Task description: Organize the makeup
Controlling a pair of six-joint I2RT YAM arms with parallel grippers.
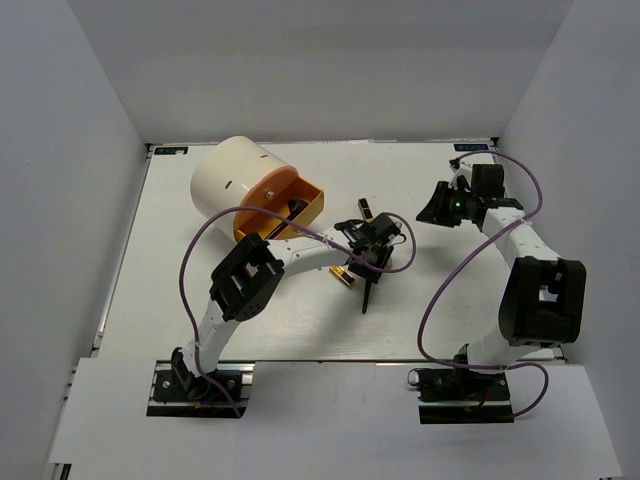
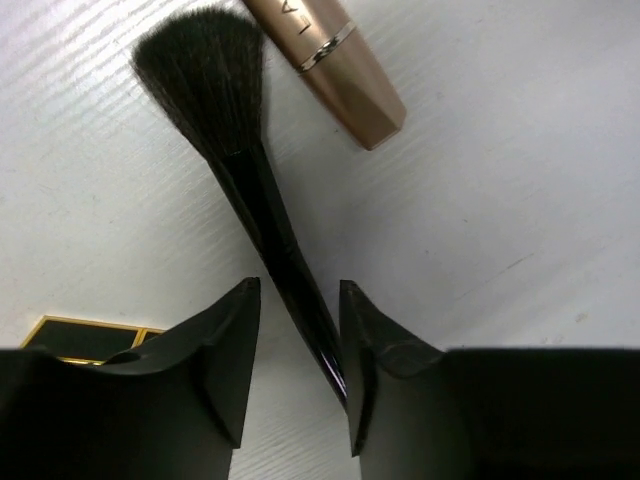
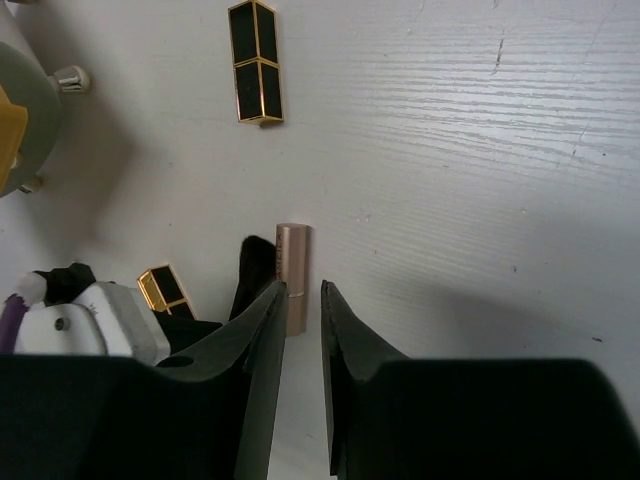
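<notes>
Centrally on the white table [image 1: 150, 260], well clear of every edge, the black-handled brush [image 2: 262, 200] lay flat, with its handle running back between the fingers [image 2: 215, 350] of the left gripper [image 2: 297, 290]. Those fingers stood partly apart, one on each side of the handle. A strip of table showed between the handle and one finger. The handle ran close along the other, and contact there could not be confirmed. The handle's end was hidden beneath the gripper in the left wrist view. A rose-gold tube [image 2: 335, 75] lay just beside the bristles, with its top cut off by the frame and its lettering only partly legible. From above, the near lipstick [image 1: 343, 277] lay just beside the left gripper, and the far lipstick [image 1: 365, 209] lay just beyond it. One of these showed in the left wrist view, half hidden behind a finger, but which one could not be told. Bare table lay open to the near left and near right of this cluster. The right gripper [image 3: 300, 288] hung to the right of the cluster, its fingers narrow with a thin gap between them and nothing in it. The cream cylinder [image 1: 235, 180] lay toward the far left, near the back edge, and a dark item in its orange front [image 1: 285, 210] could not be identified.
</notes>
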